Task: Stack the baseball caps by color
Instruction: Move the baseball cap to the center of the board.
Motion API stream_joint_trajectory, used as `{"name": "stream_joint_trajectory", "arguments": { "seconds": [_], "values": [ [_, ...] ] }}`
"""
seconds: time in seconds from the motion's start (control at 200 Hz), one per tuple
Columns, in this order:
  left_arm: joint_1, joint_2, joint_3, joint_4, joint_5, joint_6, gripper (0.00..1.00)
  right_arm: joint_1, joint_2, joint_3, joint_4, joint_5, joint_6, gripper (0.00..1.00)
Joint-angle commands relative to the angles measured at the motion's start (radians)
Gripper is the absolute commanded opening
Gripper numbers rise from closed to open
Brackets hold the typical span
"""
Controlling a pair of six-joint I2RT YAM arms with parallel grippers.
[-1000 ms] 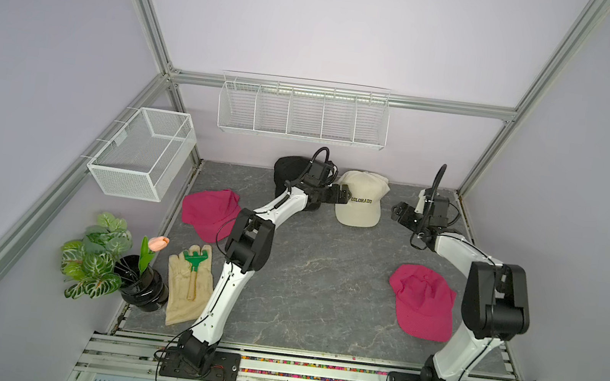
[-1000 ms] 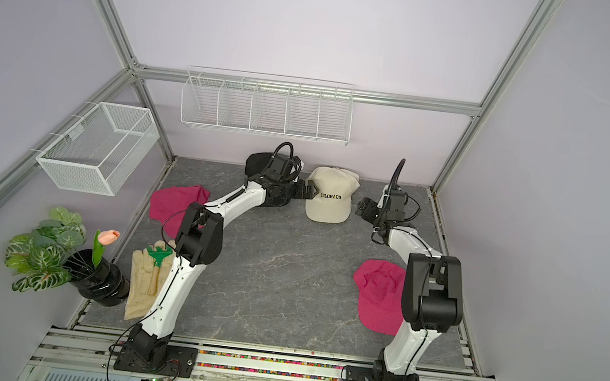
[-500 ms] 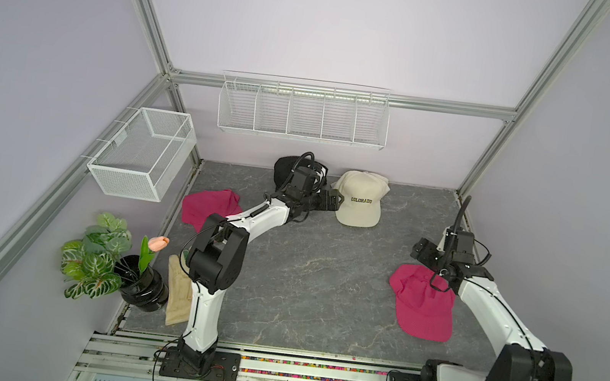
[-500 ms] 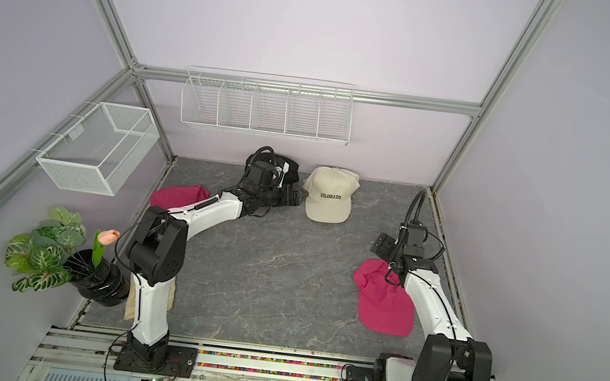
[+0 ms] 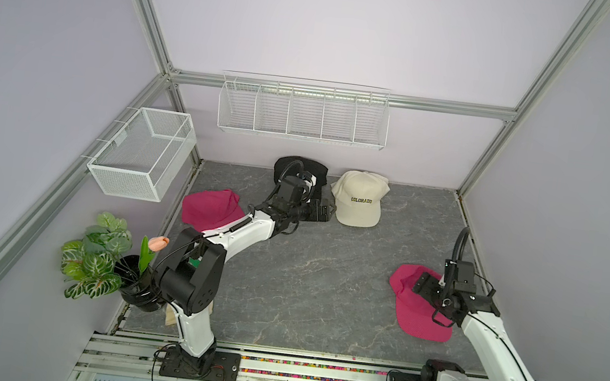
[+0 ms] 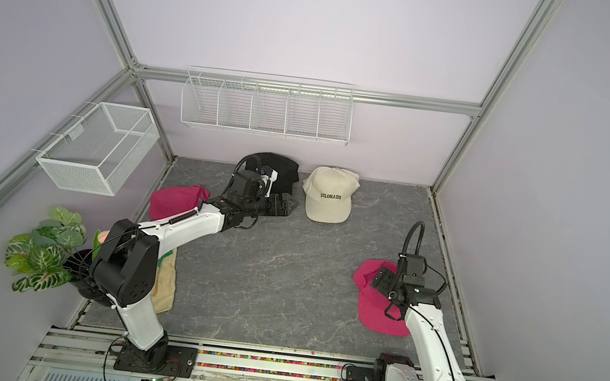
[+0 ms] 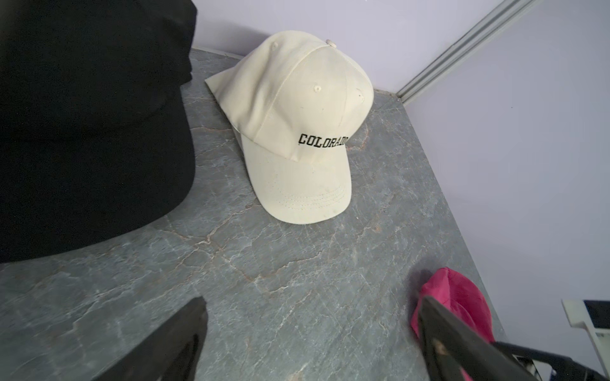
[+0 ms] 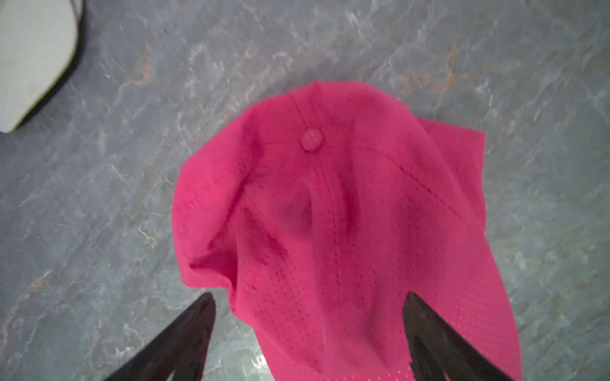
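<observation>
Right gripper point(image 8: 308, 297) has swung over the pink cap point(image 8: 330, 214), open; left gripper point(image 7: 312, 300) open too.

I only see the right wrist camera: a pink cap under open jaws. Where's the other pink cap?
Observer: The other magenta cap lies at the table's left edge, partly behind the left arm.
Operator: Is the left gripper carrying anything?
Observer: No, the left gripper is open and empty, beside the black caps.
Operator: Where's the cream one?
Observer: The cream COLORADO cap sits by the back wall, right of the black caps.
</observation>
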Motion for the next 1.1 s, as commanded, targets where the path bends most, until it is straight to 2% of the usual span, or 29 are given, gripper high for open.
{"name": "stream_joint_trajectory", "arguments": {
  "seconds": [0.0,0.115,0.26,0.46,0.92,1.095],
  "values": [
    [0.006,-0.035,-0.061,0.058,-0.092,-0.038,1.0,0.022,-0.008,-0.044,-0.063,-0.06,0.057,0.89],
    [0.009,-0.04,-0.087,0.064,-0.11,-0.046,1.0,0.075,0.027,-0.061,-0.038,-0.097,0.113,0.89],
    [0.011,-0.038,-0.102,0.068,-0.108,-0.046,1.0,0.193,0.107,-0.069,0.081,-0.123,0.244,0.89],
    [0.017,-0.026,-0.106,0.068,-0.088,-0.044,1.0,0.349,0.286,0.023,0.232,-0.07,0.376,0.89],
    [0.021,-0.017,-0.127,0.063,-0.036,-0.023,1.0,0.53,0.62,0.19,0.555,0.015,0.753,0.89],
    [0.02,-0.003,-0.116,0.049,-0.019,-0.017,1.0,0.599,0.733,0.266,0.627,0.009,0.895,0.89]
  ]
}}
